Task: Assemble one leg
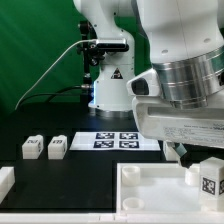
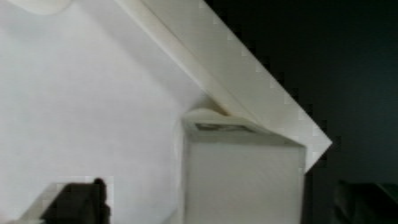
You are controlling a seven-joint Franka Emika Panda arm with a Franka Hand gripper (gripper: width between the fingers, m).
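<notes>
One leg [image 1: 208,178], a stubby white block with a marker tag, stands at the near right corner of the large white panel [image 1: 150,195]. In the wrist view this leg [image 2: 240,175] stands on the panel [image 2: 89,110] by its raised rim. My gripper [image 2: 217,208] is open, with its dark fingers [image 2: 75,203] on either side of the leg and a gap on each side. In the exterior view my gripper [image 1: 180,150] hangs over the panel's right end, its tips mostly hidden by the hand. Two more legs [image 1: 32,147] [image 1: 57,146] lie on the black table at the left.
The marker board [image 1: 118,140] lies behind the panel, in front of the robot base [image 1: 108,90]. Another white part [image 1: 5,180] sits at the exterior view's left edge. A green backdrop stands behind.
</notes>
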